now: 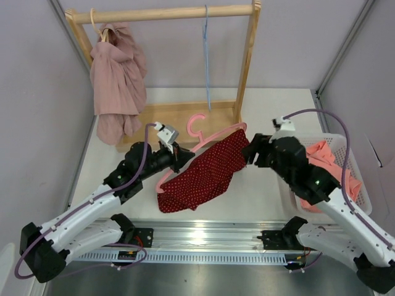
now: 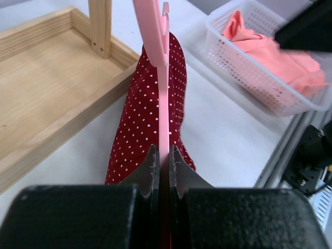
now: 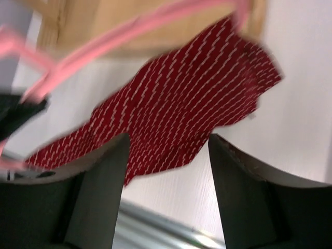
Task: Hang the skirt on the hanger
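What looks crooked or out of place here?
The red dotted skirt hangs lopsided. It drapes from both ends of the tilted pink hanger, which the left claw pinches at its edge, and sags above the table. The right claw is open beside it, gripping nothing.

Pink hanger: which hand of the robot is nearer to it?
Left. The left hand is shut on the pink hanger; the right hand is open beside the red skirt, at its right edge, gripping nothing.
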Robot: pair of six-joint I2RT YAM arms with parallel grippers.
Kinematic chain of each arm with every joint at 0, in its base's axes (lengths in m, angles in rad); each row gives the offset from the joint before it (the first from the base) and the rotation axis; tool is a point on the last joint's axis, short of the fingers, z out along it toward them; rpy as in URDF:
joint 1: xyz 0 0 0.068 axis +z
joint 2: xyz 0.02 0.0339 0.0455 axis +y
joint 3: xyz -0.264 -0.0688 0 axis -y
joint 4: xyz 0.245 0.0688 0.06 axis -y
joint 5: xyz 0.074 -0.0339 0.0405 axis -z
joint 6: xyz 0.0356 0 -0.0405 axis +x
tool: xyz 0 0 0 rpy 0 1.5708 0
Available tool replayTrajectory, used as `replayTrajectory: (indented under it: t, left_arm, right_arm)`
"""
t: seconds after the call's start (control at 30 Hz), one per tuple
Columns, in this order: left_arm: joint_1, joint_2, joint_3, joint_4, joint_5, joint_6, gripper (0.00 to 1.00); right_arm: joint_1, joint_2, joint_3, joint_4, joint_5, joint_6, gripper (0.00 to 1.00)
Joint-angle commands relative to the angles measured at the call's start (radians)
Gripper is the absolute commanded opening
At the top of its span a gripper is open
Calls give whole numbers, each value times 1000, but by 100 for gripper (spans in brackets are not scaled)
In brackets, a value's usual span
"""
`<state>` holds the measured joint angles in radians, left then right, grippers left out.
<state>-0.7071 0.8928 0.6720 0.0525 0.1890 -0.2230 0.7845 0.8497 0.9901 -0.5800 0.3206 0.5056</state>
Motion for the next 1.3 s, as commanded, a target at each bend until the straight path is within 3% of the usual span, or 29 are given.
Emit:
replayTrajectory:
  t: [0.0,0.13,0.3,0.53,0.77,1.0,1.27]
  left_arm:
    - [-8,-71,96,-8,81,37,0]
    - [-8,-120,156,-84,121,51,0]
    - [-9,-137,271,-193,103,63,0]
    - [-9,-109,452,-509,-23,76,0]
    - [-8,-111,564,-695,-144,31,0]
    - [-8,-68,695,-819,-230,24,0]
    - [-8,-19,783,-824,-359,-19,0]
  right_arm:
    - [-184,15,25,68,-291,-59,67]
    - [-365,45,24,117,-443,-85,66]
    - [-459,74,33,152,-568,-90,64]
    - [-467,98,108,120,-546,-73,61]
    - [-469,117,177,86,-511,-73,61]
    - [-470,132,217,54,-496,-73,61]
    - [-470,129,225,42,-499,-72,61]
